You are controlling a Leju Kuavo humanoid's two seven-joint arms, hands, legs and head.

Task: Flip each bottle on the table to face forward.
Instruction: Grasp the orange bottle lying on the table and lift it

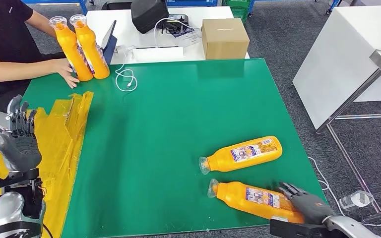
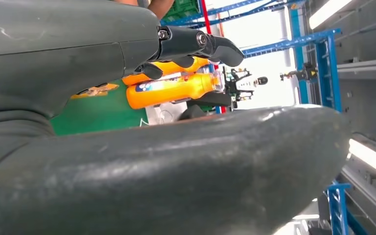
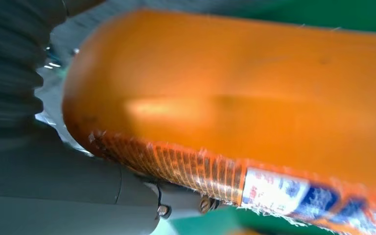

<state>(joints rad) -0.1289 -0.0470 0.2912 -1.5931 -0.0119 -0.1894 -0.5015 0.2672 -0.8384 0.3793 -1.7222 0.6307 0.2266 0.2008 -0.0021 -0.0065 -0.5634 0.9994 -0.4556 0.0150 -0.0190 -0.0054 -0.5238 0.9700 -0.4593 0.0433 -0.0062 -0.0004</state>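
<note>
Glossy orange plastic bottle (image 1: 254, 199) with paper label lies on matt green table (image 1: 168, 124).

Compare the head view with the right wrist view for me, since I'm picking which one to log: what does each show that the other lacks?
Head view alone: a second lying bottle, two upright bottles held by a person's hand, a cardboard box, the left robot hand raised with fingers apart.

Right wrist view alone: a close look at the bottle's base and the torn edge of its label.

Both: the nearest lying bottle, the right robot hand at its base, and the green table.
</note>
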